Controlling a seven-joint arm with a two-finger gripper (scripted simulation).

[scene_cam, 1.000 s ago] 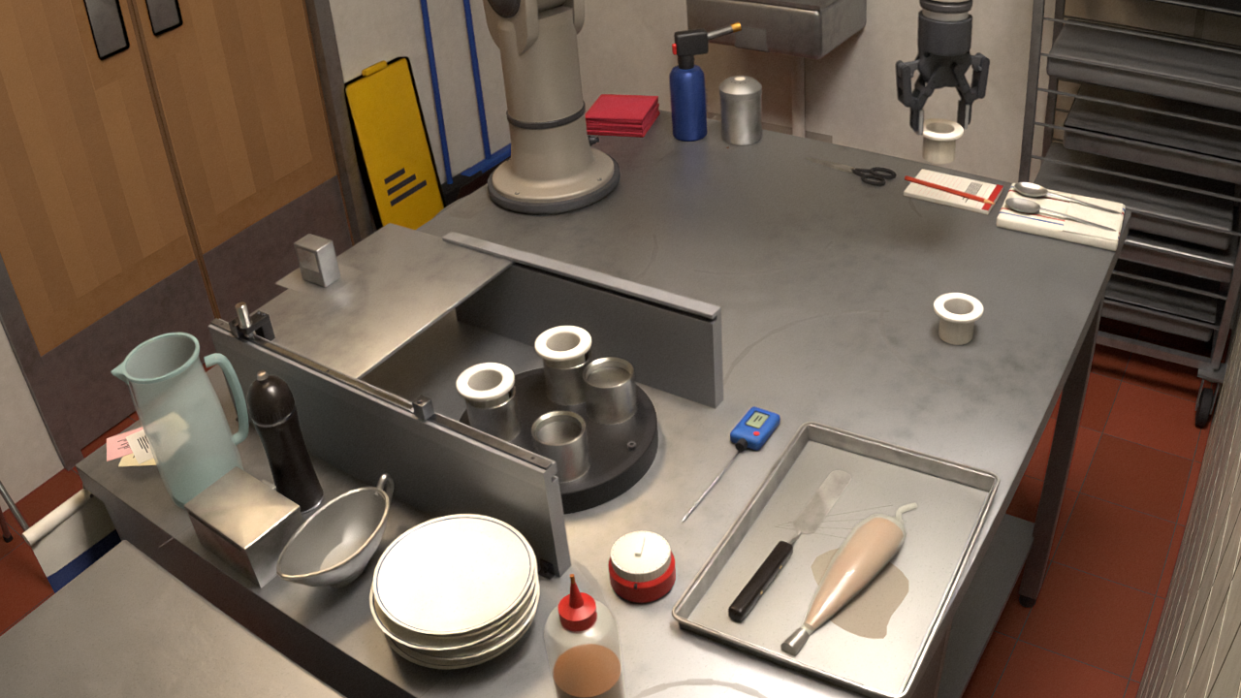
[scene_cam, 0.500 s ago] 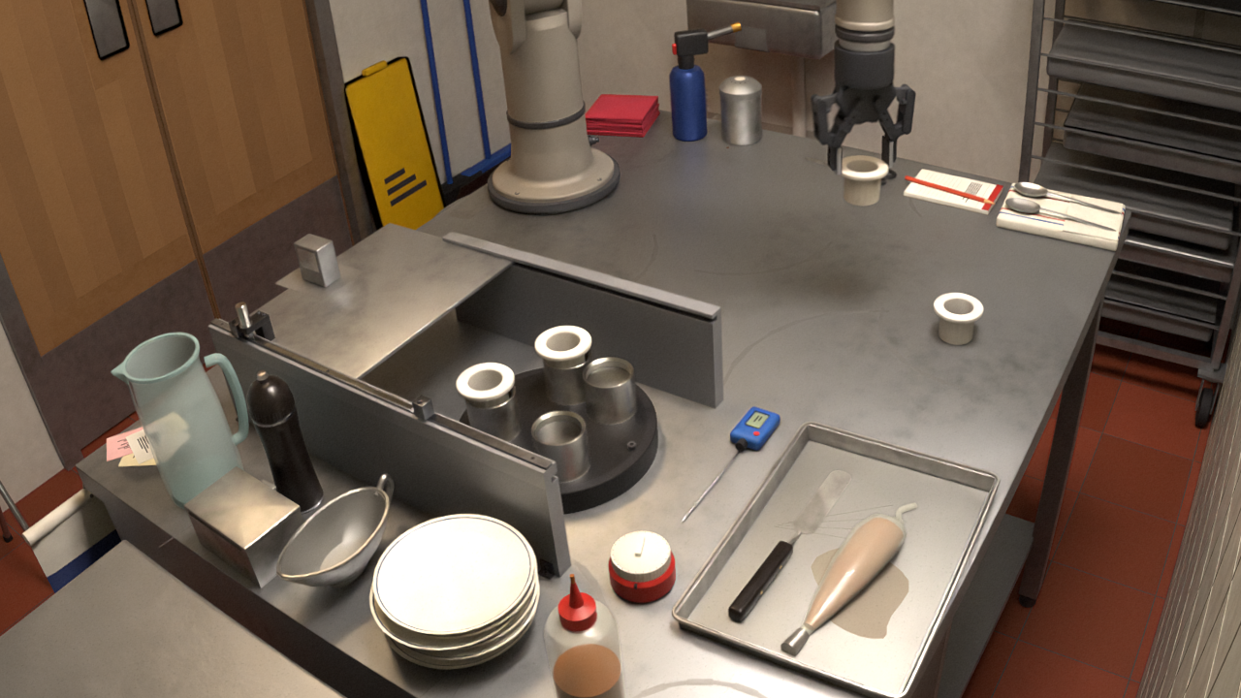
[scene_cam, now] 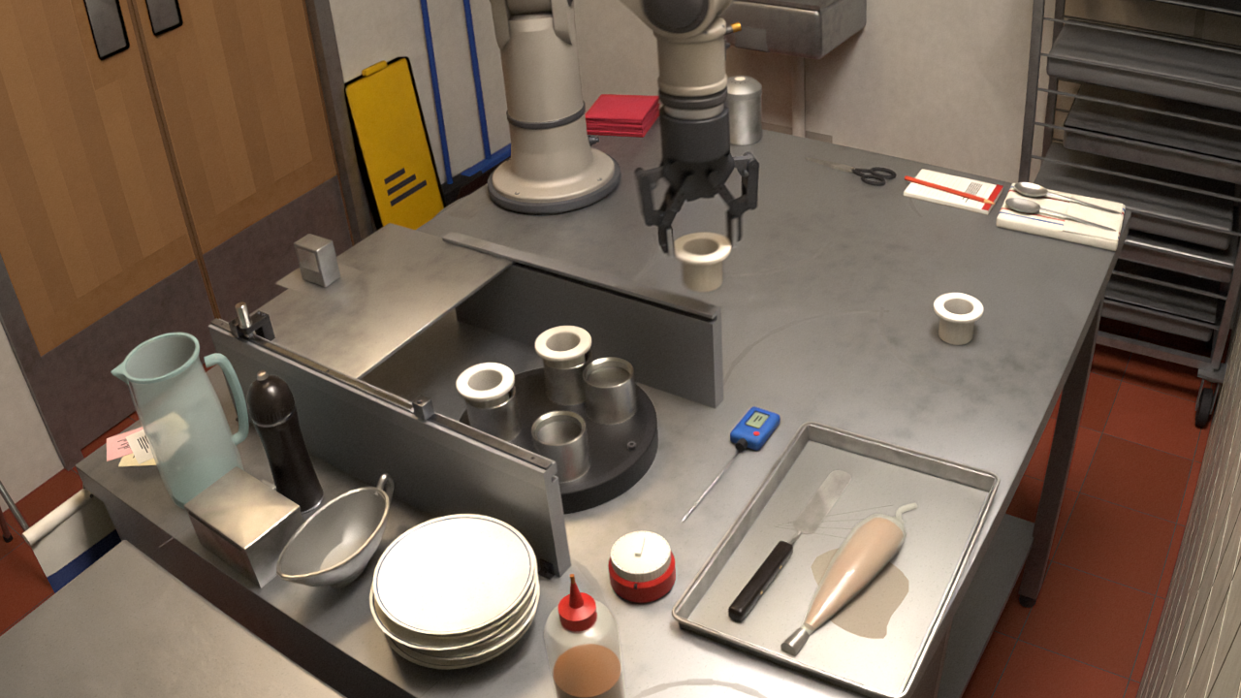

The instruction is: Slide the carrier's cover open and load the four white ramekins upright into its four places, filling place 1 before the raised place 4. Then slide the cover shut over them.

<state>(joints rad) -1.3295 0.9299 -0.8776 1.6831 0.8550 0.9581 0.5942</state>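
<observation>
My gripper (scene_cam: 699,236) hangs above the table just behind the carrier's far wall, closed on a white ramekin (scene_cam: 702,260) that it carries upright. The carrier (scene_cam: 486,365) has its cover (scene_cam: 382,286) slid back to the left, so the round base with four metal cups is exposed. Two cups hold white ramekins: the left one (scene_cam: 485,383) and the rear, taller one (scene_cam: 562,345). The right cup (scene_cam: 609,388) and the front cup (scene_cam: 560,438) are empty. Another white ramekin (scene_cam: 957,316) stands upright on the table, far to the right.
Behind the work stand the arm's base (scene_cam: 552,130), a red folded cloth and a steel canister. A blue probe thermometer (scene_cam: 753,428) and a tray (scene_cam: 837,547) with a piping bag lie right of the carrier. Plates, strainer, pepper mill and jug crowd the front left.
</observation>
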